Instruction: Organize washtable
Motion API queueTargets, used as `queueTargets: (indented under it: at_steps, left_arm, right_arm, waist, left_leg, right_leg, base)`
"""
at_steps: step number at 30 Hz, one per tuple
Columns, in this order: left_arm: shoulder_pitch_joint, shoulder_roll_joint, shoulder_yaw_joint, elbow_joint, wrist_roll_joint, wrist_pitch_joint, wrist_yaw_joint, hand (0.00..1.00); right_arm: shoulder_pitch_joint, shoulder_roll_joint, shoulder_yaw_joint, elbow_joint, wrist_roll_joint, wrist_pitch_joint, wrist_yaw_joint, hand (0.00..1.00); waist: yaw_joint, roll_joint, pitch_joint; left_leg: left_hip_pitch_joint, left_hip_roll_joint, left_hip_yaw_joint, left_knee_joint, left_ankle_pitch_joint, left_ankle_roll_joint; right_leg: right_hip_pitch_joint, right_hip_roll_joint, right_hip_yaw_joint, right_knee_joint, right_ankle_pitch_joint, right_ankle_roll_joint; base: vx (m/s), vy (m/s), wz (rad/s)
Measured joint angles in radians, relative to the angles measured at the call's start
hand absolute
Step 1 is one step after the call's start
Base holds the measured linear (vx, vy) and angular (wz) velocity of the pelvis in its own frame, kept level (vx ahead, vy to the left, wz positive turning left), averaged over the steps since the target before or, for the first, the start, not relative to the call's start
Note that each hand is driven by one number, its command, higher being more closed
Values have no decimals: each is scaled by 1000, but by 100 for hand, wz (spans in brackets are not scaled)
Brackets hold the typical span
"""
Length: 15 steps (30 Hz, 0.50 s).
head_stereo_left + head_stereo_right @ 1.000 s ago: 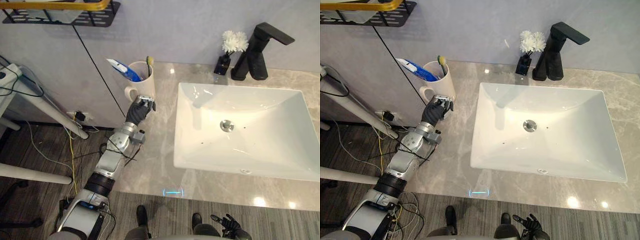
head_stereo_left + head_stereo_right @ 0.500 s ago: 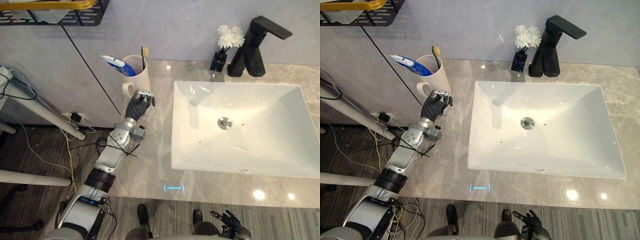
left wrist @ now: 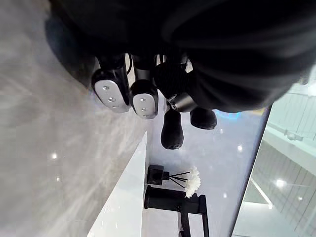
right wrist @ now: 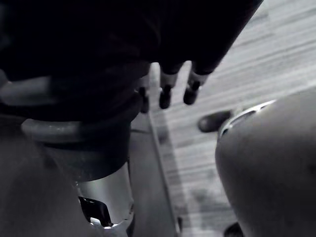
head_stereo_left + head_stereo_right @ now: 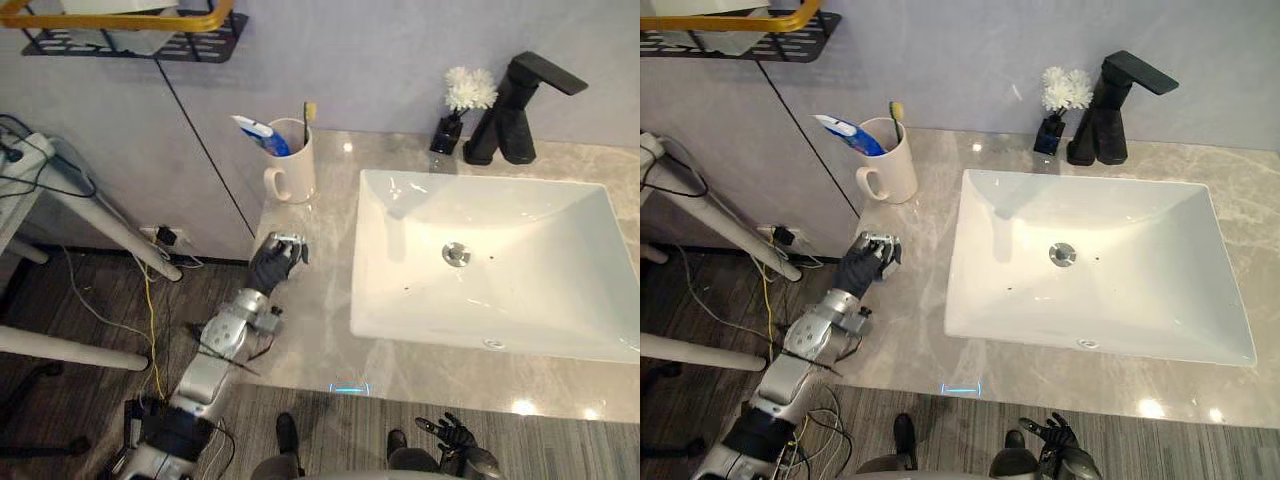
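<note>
- Hovering over the left part of the marble counter (image 5: 320,310), near its front-left edge, the left hand (image 5: 276,262) has its fingers curled in toward the palm and holds nothing.
- From the left wrist view those curled fingers (image 3: 112,91) hang just above the grey stone, thumb tucked beside them, with nothing between them.
- Well apart from that hand, farther back on the counter by the wall, the white mug (image 5: 292,170) stands upright with its handle turned toward the counter's left edge.
- Inside the mug, a toothbrush (image 5: 307,112) leans up near the wall side, and a blue-and-white toothpaste tube (image 5: 258,135) sticks out at a slant over the rim to the left.
- To the right of the mug and the hand lies the white rectangular basin (image 5: 580,290), with a metal drain in its middle.
- Behind the basin's back rim stands the black faucet (image 5: 512,120), its spout reaching to the right.
- Just beside the faucet, on its left, a small dark bottle with white flowers (image 5: 468,88) stands upright.
- High on the wall at the left hangs a black shelf (image 5: 135,45) with a yellow rim above it.
- Down low, in front of the counter and above the striped dark floor (image 5: 60,300), the right hand (image 5: 450,434) hangs with fingers spread and relaxed, grasping nothing.
- Its wrist view shows the fingers (image 4: 191,86) pointing straight out above the floorboards.
</note>
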Motion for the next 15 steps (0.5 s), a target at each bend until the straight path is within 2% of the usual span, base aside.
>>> queueTargets:
  at_steps: [2, 6, 9, 10, 11, 13, 15]
  left_arm:
    - [63, 0, 7, -40, -11, 0, -5, 100]
    - [179, -6, 37, -95, -36, 10, -24, 100]
    - [271, -7, 79, -149, -50, 23, -23, 100]
    - [301, -8, 95, -170, -63, 34, -22, 100]
    - [324, -17, 112, -181, -70, 40, -22, 100]
    - [387, -64, 155, -198, -74, 60, -16, 100]
    - [432, -93, 184, -215, -74, 69, -13, 100]
  right_arm:
    - [1, 5, 18, -11, -1, 0, 1, 0]
    - [28, 27, 50, -35, -9, 0, 17, 0]
    - [42, 39, 52, -39, -10, 1, 20, 0]
    - [51, 43, 53, -46, -10, 1, 20, 0]
    - [64, 44, 53, -55, -10, 1, 20, 0]
    - [85, 45, 51, -68, -9, -1, 21, 0]
    - [94, 46, 52, -67, -9, 0, 22, 0]
  waist:
    - [12, -4, -3]
    - [53, -25, -24]
    - [59, -41, -35]
    - [75, -48, -39]
    - [86, -50, -41]
    - [84, -47, -67]
    - [107, -50, -70]
  left_leg:
    - [1, 1, -6, 0, 2, 3]
    - [4, 5, -13, -7, 7, 5]
    - [4, 6, -36, -7, 14, 4]
    - [4, 5, -39, -7, 14, 3]
    - [4, 3, -45, -7, 18, 3]
    - [-23, 4, -66, -7, 19, 1]
    - [-26, 6, -73, -7, 23, 1]
  right_leg:
    - [2, 1, -5, 9, 0, 0]
    - [5, 3, -16, 18, 0, 0]
    - [11, 5, -30, 25, -3, 3]
    - [10, 3, -31, 25, -12, 6]
    - [10, 2, -35, 25, -23, 11]
    - [3, 5, -57, 26, -31, 17]
    - [5, 9, -65, 25, -31, 18]
  base:
    - [-66, -11, 9]
    - [-88, -18, 6]
    - [-98, -20, 14]
    - [-130, -21, 6]
    - [-137, -26, 12]
    - [-100, -22, 37]
    - [-22, -25, 24]
